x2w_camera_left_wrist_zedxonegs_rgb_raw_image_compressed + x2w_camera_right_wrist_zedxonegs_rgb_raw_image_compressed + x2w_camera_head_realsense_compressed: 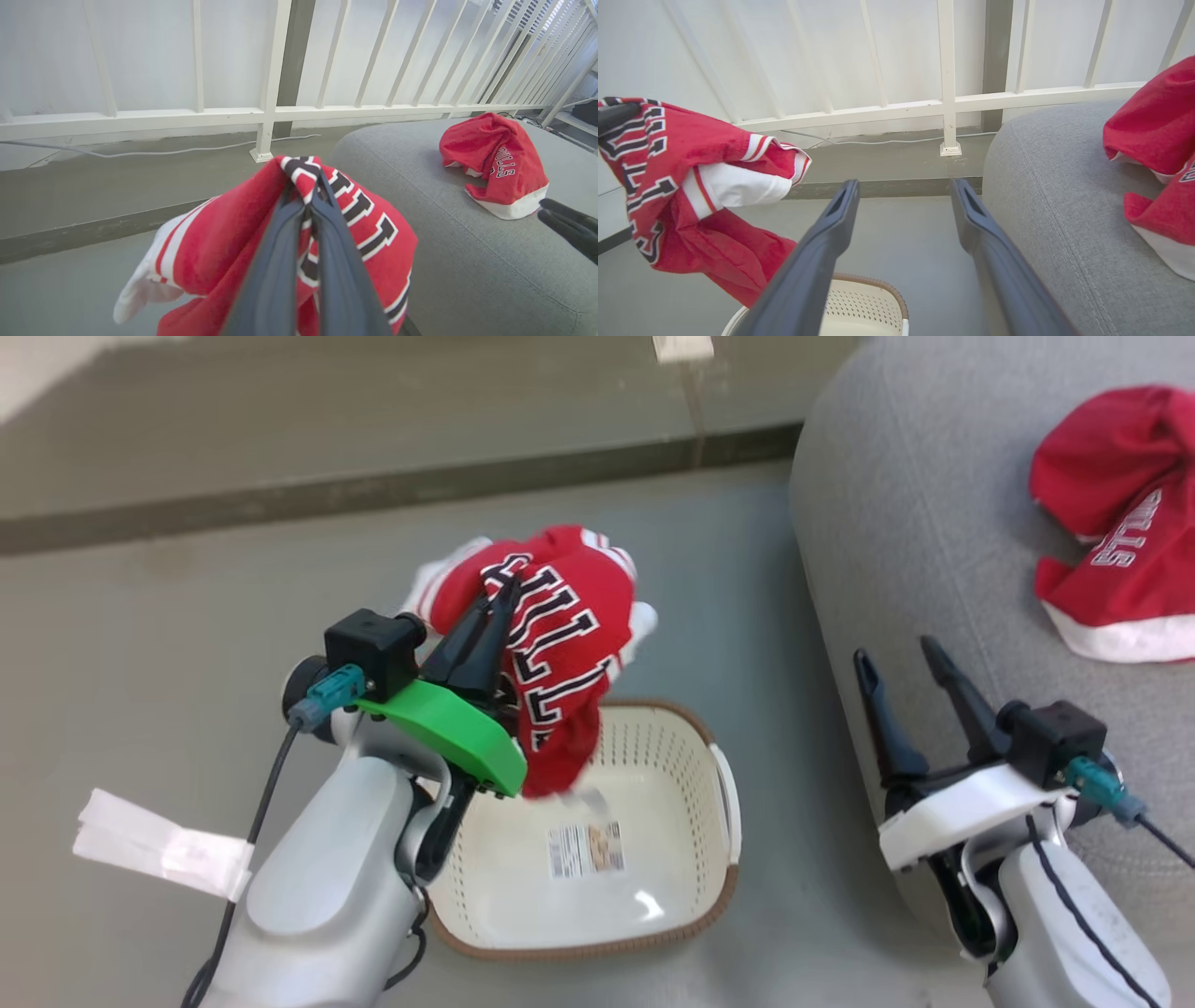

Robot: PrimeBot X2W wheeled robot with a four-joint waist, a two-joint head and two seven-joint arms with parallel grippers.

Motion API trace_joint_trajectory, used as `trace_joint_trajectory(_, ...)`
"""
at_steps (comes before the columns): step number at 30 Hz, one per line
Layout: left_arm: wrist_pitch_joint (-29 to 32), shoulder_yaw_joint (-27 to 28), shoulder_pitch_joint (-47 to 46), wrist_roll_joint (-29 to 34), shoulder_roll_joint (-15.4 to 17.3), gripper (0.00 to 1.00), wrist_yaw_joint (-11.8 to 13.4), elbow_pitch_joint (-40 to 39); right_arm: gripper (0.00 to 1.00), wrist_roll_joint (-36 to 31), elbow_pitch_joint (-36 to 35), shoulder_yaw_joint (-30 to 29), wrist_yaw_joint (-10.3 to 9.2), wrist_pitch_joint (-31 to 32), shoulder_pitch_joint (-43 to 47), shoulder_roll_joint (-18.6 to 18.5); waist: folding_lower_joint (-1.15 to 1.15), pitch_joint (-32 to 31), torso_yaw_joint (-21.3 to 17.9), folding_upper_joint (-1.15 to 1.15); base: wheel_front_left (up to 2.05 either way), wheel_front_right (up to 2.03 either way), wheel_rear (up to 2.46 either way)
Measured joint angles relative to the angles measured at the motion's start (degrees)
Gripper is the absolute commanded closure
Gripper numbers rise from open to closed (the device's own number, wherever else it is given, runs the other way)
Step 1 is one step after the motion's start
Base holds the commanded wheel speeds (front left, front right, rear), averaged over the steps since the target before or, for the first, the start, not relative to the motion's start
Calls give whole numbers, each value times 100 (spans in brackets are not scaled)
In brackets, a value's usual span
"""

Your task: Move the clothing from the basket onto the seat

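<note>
The left gripper [499, 590] is clenched on a fold of the red jersey with black-and-white lettering [569, 644], which hangs above the cream basket [721, 784]. The right gripper [894, 651] is spread wide, holding nothing, beside the grey seat [915, 523]. The red garment with white trim [1120, 523] lies on the seat. The head view shows a label [585, 849] on the basket floor; the left wrist view shows a white railing [266, 112].

Left claw [504, 590] clamped shut, right claw [894, 651] spread.
</note>
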Motion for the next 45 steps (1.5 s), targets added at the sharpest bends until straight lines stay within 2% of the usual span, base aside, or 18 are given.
trace_joint_trajectory(11,-1,-90,316,-201,2,100,0,-1165,0,41,-5,157,42,126,366,42,0,-729,12,0,0,0,0)
trace_joint_trajectory(22,-18,-270,600,-314,94,100,0,-2121,0,48,-157,354,48,274,698,126,0,-1161,-23,0,0,0,0)
trace_joint_trajectory(45,12,-383,1127,-355,410,100,0,-2937,0,153,-592,492,46,454,996,145,0,-1294,-12,0,0,0,0)
